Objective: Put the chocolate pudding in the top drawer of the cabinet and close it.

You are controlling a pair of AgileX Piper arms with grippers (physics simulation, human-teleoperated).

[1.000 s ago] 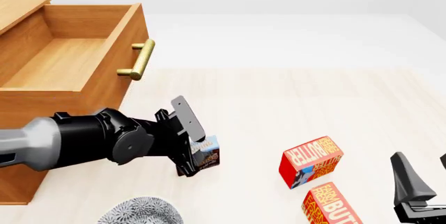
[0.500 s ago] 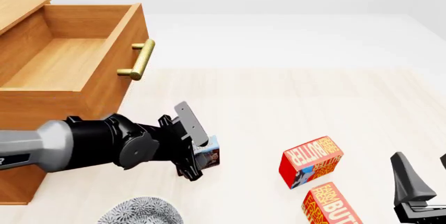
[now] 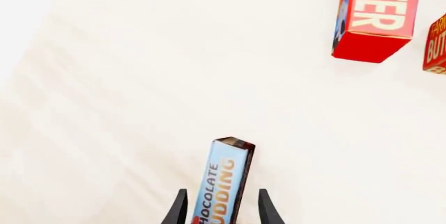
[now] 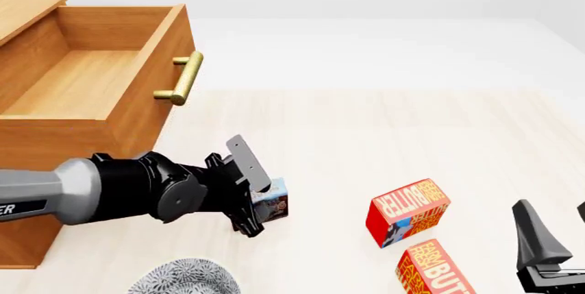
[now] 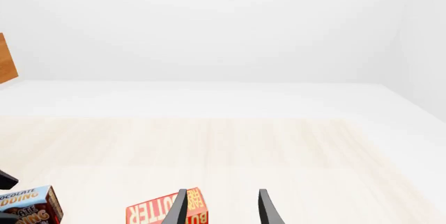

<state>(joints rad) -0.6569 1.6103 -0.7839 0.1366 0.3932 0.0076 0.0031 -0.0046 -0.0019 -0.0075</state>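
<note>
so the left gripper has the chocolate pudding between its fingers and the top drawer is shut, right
Not quite: the top drawer is open, its interior visible in the front view. The left gripper does have the chocolate pudding between its fingers.

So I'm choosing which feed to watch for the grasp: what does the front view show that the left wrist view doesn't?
Only the front view shows the open top drawer, its cabinet and the right tool. Only the left wrist view shows both left tool fingers flanking the box. Both show the chocolate pudding and two butter boxes.
</note>
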